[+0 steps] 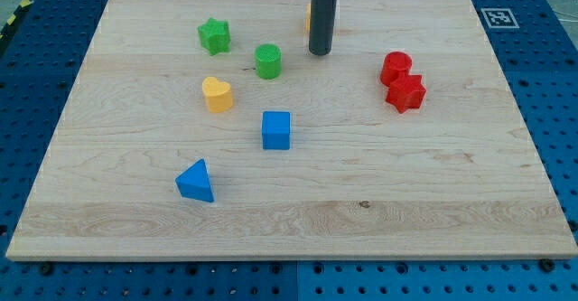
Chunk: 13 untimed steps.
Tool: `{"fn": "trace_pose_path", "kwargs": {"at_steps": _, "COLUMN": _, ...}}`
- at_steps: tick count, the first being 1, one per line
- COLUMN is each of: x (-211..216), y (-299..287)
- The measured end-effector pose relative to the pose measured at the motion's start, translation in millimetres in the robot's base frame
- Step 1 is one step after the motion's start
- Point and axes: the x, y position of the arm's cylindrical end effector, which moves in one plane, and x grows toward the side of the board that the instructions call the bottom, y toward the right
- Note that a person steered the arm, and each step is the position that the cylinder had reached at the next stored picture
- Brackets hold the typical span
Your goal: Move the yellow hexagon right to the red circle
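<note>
**Rod stands at the yellow block near the top of the board**

Nearest the bottom of the frame, on the pale wooden surface (pixel 433 211), we see a blue triangular block (pixel 196 181) in the lower left. Above it and to the right sits a blue cube (pixel 276 129), close to the middle of the frame. Further up and to the left lies a yellow heart-shaped block (pixel 217 94).

On the right side of the frame, two red blocks touch each other: a red star-shaped block (pixel 405 93) lower down and the red circle (pixel 396 67) just above and to its left. They are well apart from the rest.

Toward the upper left, a green cylinder (pixel 268 61) stands just left of our tool, and a green star-shaped block (pixel 214 36) lies further left and slightly higher.

Our tool is a plain dark rod with nothing to open or close, so it holds nothing; my tip (pixel 319 53) rests on the surface in the upper middle of the frame. The yellow hexagon (pixel 308 15) shows only as a thin orange-yellow sliver at the rod's left edge, behind it, so we cannot make out its shape or whether the rod touches it. It lies well to the left of the red circle, and higher in the frame.
</note>
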Motion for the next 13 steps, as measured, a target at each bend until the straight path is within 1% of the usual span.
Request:
{"fn": "trace_pose_path", "kwargs": {"at_steps": 2, "x": -10.3, "y": -17.6}}
{"fn": "trace_pose_path", "kwargs": {"at_steps": 4, "x": -32.5, "y": -41.5}}
{"fn": "trace_pose_path", "kwargs": {"at_steps": 6, "x": -68.7, "y": -49.5}}
{"fn": "trace_pose_path", "kwargs": {"at_steps": 10, "x": -72.0, "y": -29.6}}
{"fn": "trace_pose_path", "kwargs": {"at_steps": 13, "x": -68.9, "y": -1.1}}
